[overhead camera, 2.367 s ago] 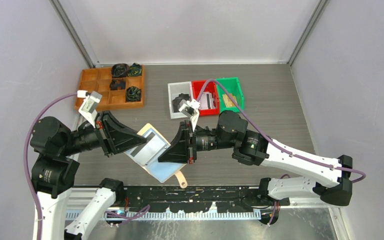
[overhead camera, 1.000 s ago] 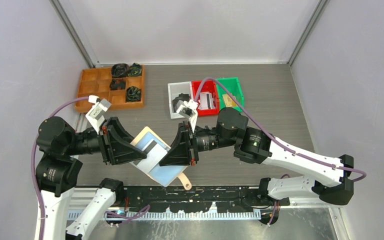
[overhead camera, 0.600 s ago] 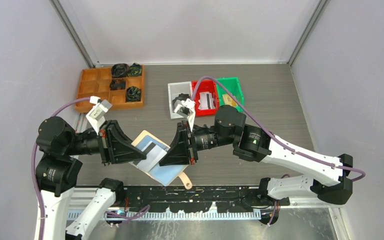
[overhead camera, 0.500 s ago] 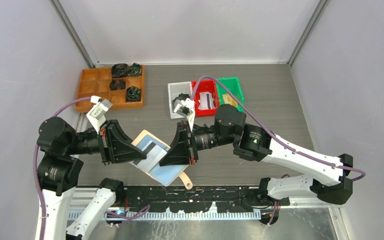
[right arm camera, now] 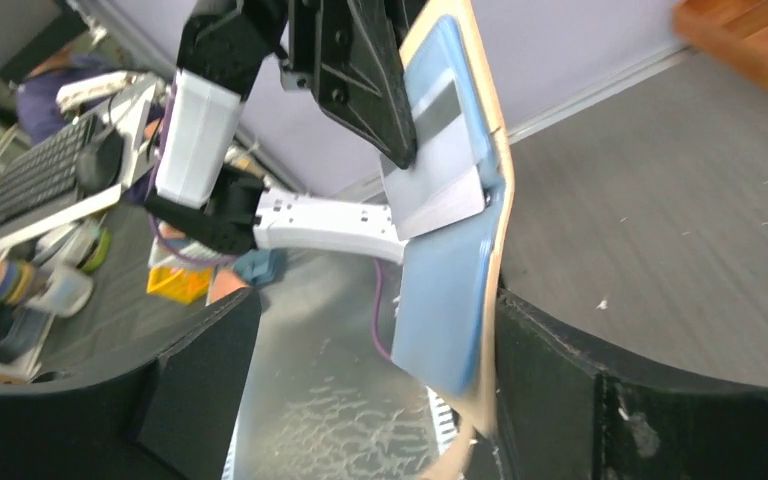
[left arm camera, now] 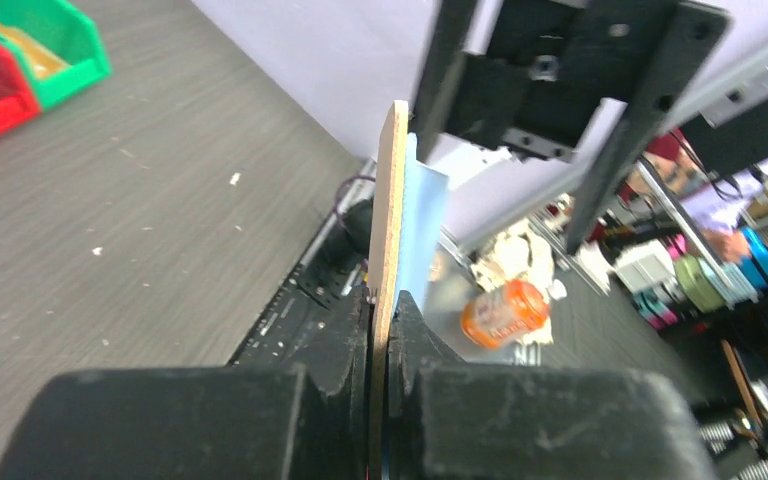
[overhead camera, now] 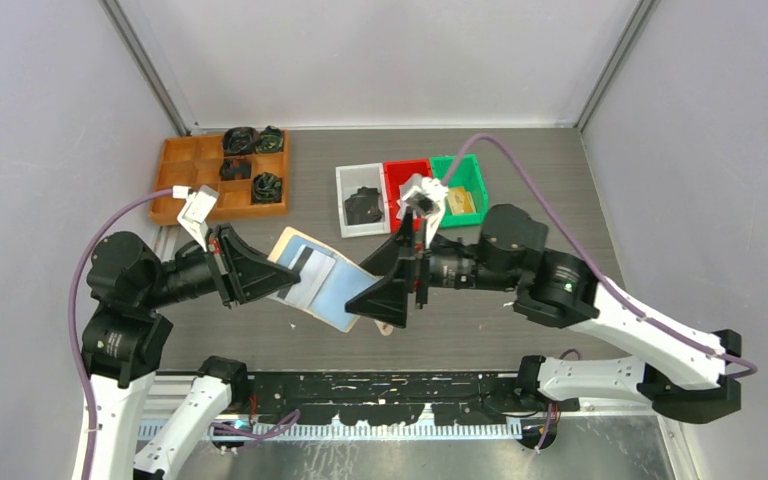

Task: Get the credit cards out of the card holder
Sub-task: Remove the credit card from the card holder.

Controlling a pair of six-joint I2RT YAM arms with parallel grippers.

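Left wrist view: card holder hanging from a single pinch while the other jaws are standing wide.
The left gripper (left arm camera: 380, 312) is clamping tight on the thin edge of the flat beige-tan folding card holder with pale blue inner pockets (left arm camera: 393, 190), which is sticking straight out ahead of its fingertips. The right gripper (right arm camera: 370, 330) is holding its jaws spread and gripping nothing, with the holder close beside one finger. A pale grey plastic credit card with a dark stripe (right arm camera: 438, 185) is poking from a pocket. The narrow pinch may be letting the holder pivot or slip, and a closing right jaw risks catching the panel along with the card.
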